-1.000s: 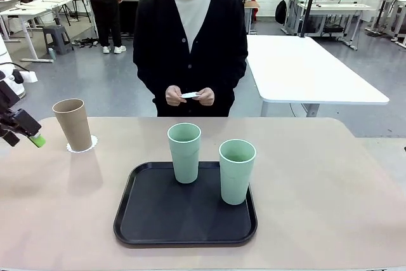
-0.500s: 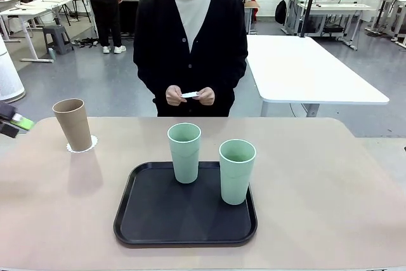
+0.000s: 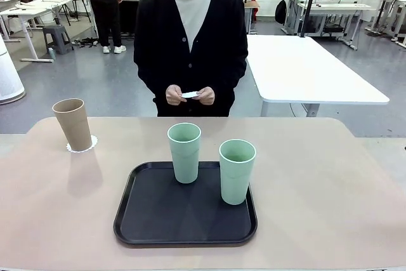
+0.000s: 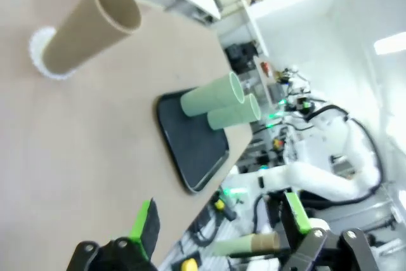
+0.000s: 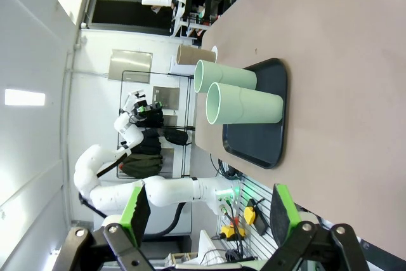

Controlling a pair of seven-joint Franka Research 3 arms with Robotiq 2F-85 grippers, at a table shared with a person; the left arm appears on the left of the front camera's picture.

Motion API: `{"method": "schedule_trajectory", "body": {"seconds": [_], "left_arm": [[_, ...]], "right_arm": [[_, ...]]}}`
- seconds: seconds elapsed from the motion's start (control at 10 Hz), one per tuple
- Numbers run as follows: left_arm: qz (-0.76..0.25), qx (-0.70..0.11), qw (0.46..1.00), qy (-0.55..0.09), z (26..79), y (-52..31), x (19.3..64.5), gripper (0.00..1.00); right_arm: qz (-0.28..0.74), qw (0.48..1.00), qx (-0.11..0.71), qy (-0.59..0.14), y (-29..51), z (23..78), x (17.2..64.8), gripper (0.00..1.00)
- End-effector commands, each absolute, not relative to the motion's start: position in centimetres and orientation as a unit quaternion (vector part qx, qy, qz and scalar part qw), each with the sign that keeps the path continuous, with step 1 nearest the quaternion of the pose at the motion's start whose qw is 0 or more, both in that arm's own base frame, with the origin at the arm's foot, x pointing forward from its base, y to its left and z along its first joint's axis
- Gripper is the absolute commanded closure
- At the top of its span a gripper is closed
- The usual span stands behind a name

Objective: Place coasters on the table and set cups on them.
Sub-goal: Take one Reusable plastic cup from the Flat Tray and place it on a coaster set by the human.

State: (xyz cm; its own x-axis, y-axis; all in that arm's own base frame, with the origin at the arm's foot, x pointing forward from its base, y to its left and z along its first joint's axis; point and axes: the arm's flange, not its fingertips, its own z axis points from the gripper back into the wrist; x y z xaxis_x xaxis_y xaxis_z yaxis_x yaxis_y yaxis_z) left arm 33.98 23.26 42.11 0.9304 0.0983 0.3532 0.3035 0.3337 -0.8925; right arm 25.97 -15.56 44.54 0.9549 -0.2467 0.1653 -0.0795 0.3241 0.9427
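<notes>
Your left gripper (image 4: 219, 202) hangs off the left end of the bench (image 3: 317, 176) with its green pads spread wide and nothing between them.

At the far left of the bench, the tan-brown cup (image 3: 73, 124) stands upright on a white paper coaster (image 3: 83, 146). The coaster's scalloped edge shows around the cup's base, so that pair looks finished.

In the middle, nearer you, the black tray (image 3: 184, 220) carries the two mint green cups (image 3: 184, 152), both upright and apart, the right one nearer.

- **Handling:** they look empty, so judge them light, stiff and easy to tip.
- **Grip:** their matte walls should hold well. Since they taper, close around the mid-height of the wall, below the rim, and lift straight up.

Beyond the tray at the far edge, the person's hands (image 3: 175, 95) hold what looks like another coaster (image 3: 190, 95). It is thin, limp paper that would likely slide or curl under a cup set down crookedly. If you take it, pinch an edge rather than scraping it off the bench.

Your right gripper (image 5: 210, 190) sits off the right end, also spread wide and holding nothing.
</notes>
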Motion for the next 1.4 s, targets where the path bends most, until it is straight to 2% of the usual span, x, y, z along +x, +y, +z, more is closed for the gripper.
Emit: {"method": "schedule_trajectory", "body": {"seconds": [0.0,0.5,0.6,1.3], "left_arm": [[-0.043,-0.586,0.793,-0.159,41.8,25.7,36.5,0.00],[-0.076,-0.593,0.789,-0.141,41.4,26.0,36.6,0.00],[-0.045,-0.589,0.793,-0.145,40.7,26.0,36.9,0.00],[-0.045,-0.589,0.793,-0.145,40.7,26.0,36.9,0.00]], "right_arm": [[-0.046,0.793,0.588,-0.151,-15.6,44.7,26.2,0.00],[-0.046,0.793,0.588,-0.151,-15.6,44.7,26.2,0.00],[-0.046,0.793,0.588,-0.151,-15.6,44.7,26.2,0.00],[-0.046,0.793,0.588,-0.151,-15.6,44.7,26.2,0.00]]}}
